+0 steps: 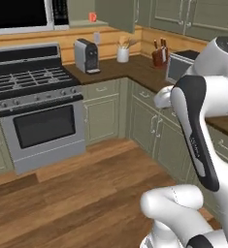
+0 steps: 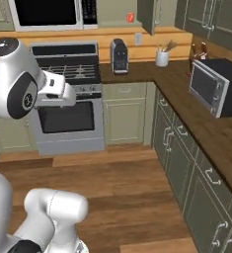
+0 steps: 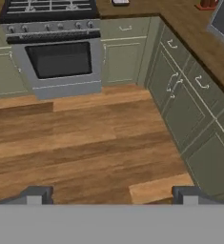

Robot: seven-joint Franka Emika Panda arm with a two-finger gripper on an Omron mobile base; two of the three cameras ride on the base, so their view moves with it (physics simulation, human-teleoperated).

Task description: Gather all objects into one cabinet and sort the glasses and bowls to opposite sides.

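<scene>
The robot stands mid-kitchen, well apart from the far wall, so the step in hand looks like the approach: nothing is held and nothing has been gathered yet, as far as these views tell. The gripper (image 3: 111, 196) points down at the plank floor with its two small dark fingertips spread wide and nothing between them. The one task piece I can make out is the small orange-red mug (image 1: 92, 17), glossy and plain, sitting on the flat shelf of the olive-green wall cabinet (image 1: 116, 13), whose tall door stands swung open, high above the dark wooden worktop (image 1: 130, 67). The other cups and the bowl I cannot find. The next move probably calls for driving the base toward that far corner and raising the arm high enough to reach the shelf. Below it stand a boxy grey coffee machine (image 1: 87, 55) and a white cylindrical utensil holder (image 1: 122, 53); a steel-fronted gas stove with light grey grates (image 1: 38, 104) is to the left.
</scene>
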